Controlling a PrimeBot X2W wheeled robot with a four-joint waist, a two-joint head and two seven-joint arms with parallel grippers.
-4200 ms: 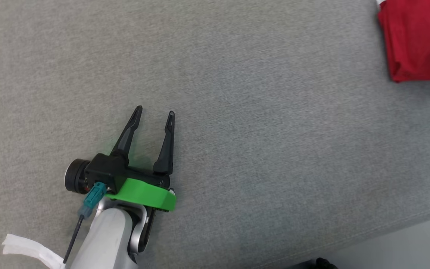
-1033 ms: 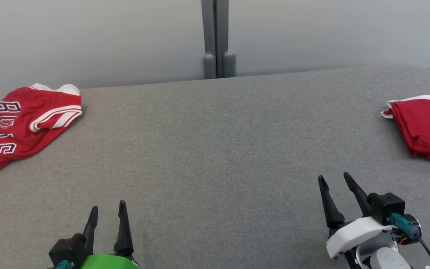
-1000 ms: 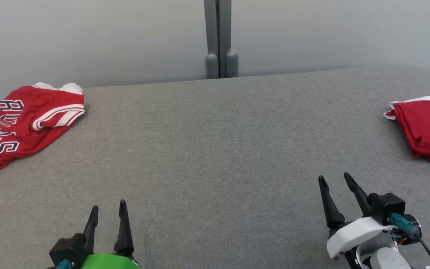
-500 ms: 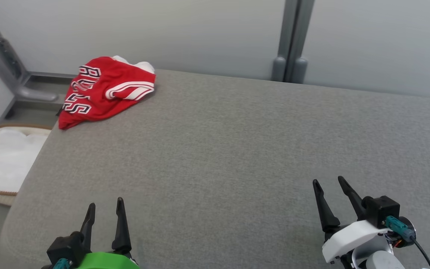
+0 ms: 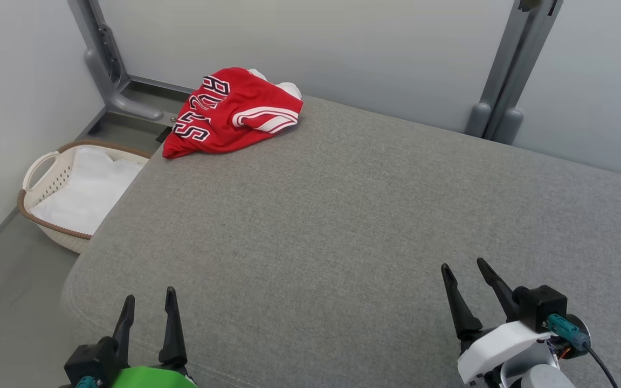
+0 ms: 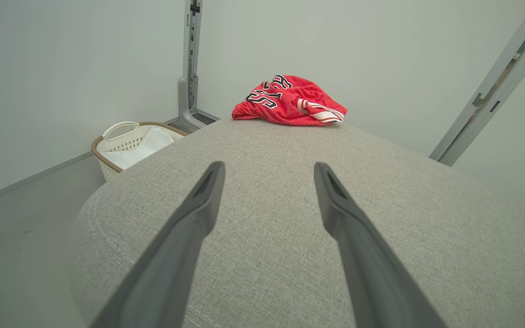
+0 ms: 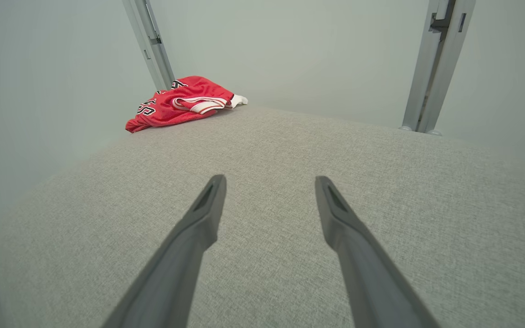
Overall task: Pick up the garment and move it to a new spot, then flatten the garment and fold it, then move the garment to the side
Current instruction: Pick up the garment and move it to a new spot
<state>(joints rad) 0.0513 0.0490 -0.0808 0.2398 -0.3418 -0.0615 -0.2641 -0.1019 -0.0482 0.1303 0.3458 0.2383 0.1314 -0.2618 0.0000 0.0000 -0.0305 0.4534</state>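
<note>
My left gripper [image 5: 150, 293] and right gripper [image 5: 462, 264] are spread wide and empty, and the crumpled red cloth jersey [image 5: 232, 110] at eleven o'clock on the grey cushion [image 5: 343, 215] looks soft and light, best pinched at its striped edge.

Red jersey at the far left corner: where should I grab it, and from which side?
Probably pinch the raised striped fold of the red jersey, left gripper coming in over the grey cushion; its other sides lie along the edge.
</note>
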